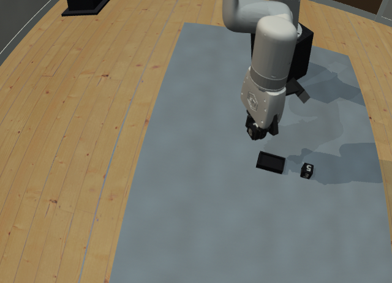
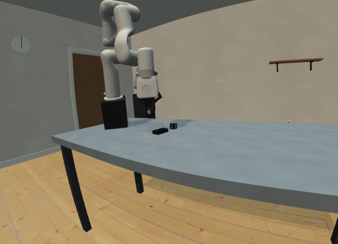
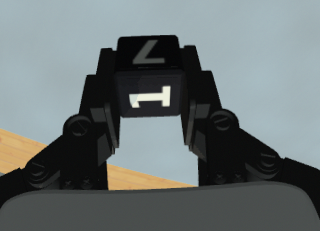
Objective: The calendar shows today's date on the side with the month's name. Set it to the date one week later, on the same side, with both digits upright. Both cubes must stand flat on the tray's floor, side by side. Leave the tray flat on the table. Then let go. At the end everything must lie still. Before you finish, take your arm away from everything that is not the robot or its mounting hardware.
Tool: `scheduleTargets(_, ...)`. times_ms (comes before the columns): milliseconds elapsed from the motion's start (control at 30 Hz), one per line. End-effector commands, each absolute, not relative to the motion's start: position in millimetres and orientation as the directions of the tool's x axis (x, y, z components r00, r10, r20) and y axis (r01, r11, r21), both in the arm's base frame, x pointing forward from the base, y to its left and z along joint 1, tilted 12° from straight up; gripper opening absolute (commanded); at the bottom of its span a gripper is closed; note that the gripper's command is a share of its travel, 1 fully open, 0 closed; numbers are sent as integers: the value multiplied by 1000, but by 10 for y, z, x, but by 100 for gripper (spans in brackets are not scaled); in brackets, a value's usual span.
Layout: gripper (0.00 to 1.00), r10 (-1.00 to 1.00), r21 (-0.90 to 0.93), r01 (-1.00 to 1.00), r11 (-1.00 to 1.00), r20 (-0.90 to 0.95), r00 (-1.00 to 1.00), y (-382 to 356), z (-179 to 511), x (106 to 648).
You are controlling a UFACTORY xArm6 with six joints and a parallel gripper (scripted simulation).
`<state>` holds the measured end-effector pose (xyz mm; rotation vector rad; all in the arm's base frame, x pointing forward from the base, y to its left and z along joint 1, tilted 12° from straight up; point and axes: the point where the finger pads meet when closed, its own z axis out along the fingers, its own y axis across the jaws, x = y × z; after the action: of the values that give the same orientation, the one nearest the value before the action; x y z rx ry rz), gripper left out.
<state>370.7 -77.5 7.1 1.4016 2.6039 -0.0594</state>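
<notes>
My gripper is shut on a black cube and holds it in the air, behind the tray as seen in the top view. In the wrist view the held cube shows a 1 and a 7, the 1 turned sideways and the 7 upside down; the exterior view shows a 6 on it. The black tray lies flat on the table, with no cube in it. Its month's name is not readable. The other black cube stands on the table beside the tray, with a 5 on top.
The blue-grey table carries the tray and loose cube. The loose cube is a short gap from the tray's right end in the top view. The arm's black base block stands behind them.
</notes>
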Motion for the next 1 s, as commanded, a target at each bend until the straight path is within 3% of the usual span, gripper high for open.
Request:
scheduleTargets(0,27,904,83,911,405,-190,-384,-874,82,3703)
scheduleTargets(633,27,986,167,982,-86,-127,108,-1172,93,3638)
scheduleTargets(967,27,981,172,977,-129,-120,151,-1198,93,3631)
